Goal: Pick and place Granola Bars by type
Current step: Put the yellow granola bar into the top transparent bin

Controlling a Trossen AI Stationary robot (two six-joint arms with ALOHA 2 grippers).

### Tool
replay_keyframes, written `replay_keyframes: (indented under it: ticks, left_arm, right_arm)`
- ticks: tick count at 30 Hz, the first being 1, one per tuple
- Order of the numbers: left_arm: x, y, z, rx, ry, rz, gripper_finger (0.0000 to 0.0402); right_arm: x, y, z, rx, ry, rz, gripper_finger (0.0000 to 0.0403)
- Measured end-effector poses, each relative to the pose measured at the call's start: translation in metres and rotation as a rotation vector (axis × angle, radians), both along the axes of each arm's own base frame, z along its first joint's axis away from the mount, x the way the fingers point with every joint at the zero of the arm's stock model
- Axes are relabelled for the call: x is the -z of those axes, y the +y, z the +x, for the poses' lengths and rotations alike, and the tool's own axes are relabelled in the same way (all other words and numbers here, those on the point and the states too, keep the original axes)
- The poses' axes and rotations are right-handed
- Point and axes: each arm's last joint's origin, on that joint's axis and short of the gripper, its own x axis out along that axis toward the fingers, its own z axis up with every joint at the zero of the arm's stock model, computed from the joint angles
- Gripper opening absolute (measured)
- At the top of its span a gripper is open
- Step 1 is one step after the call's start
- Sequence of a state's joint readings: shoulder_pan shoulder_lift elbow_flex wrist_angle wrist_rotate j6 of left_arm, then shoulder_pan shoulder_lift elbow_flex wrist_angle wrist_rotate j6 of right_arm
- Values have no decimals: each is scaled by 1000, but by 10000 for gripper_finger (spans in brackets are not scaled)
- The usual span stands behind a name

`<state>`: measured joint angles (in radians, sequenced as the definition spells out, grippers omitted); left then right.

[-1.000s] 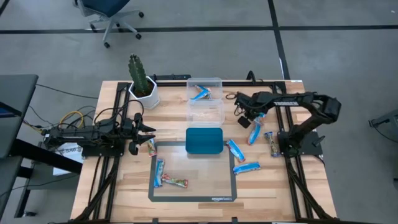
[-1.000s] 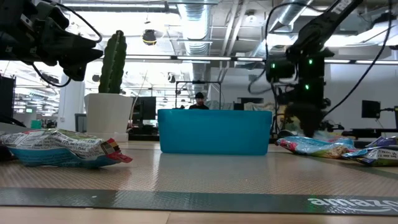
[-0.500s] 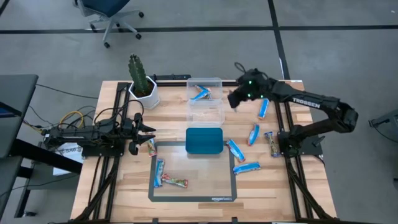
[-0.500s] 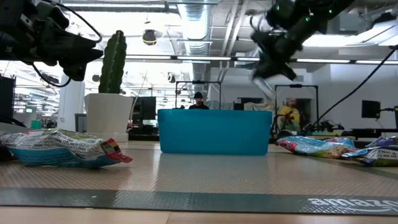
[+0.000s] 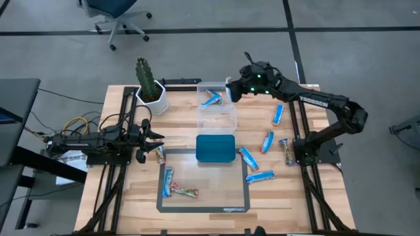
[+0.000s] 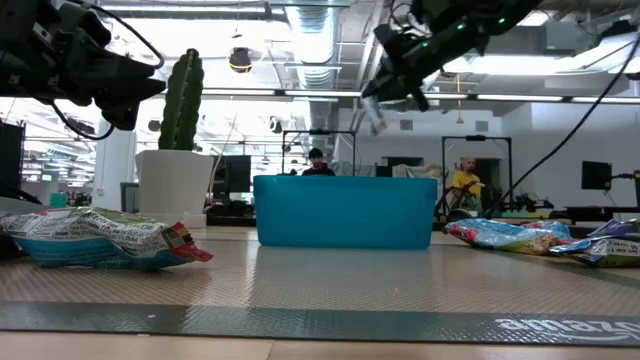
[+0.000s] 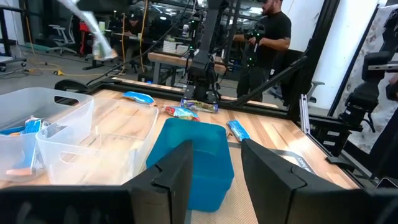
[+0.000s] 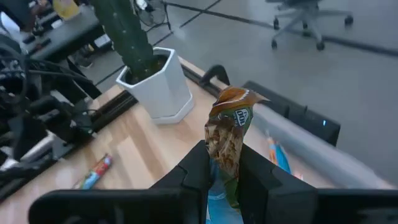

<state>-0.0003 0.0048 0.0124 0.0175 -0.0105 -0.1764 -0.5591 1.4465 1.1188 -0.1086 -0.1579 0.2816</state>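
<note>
While the right gripper (image 5: 231,88) hangs over the clear box (image 5: 216,105), fingers clenched on a bar (image 8: 227,140), two blue bars (image 5: 211,99) already lie inside. Beside the box: teal tray (image 5: 215,148), no bars visible in it. Beyond it, some nine bars wait on the table (image 5: 125,196). Sorting barely begun. Left gripper (image 5: 157,137) idles near the cactus (image 5: 146,77), fingers apart.

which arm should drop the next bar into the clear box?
Right. Its gripper hangs at the clear box rim, fingers shut on a granola bar. The left gripper waits open by the mat's left edge, holding nothing.
</note>
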Motion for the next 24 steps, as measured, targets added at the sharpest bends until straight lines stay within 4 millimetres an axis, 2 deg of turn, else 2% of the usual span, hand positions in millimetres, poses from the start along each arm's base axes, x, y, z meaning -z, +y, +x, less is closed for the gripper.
replay_keyframes:
  ticks: [12,18,24]
  left_arm:
    - [0,0,0,0,0,0,129]
    - [0,0,0,0,0,0,129]
    - [0,0,0,0,0,0,129]
  right_arm:
    - [12,-37,58,-61,135,-117,49]
    - [20,-54,71,-42,190,-150,49]
    - [28,-62,74,-33,213,-133,49]
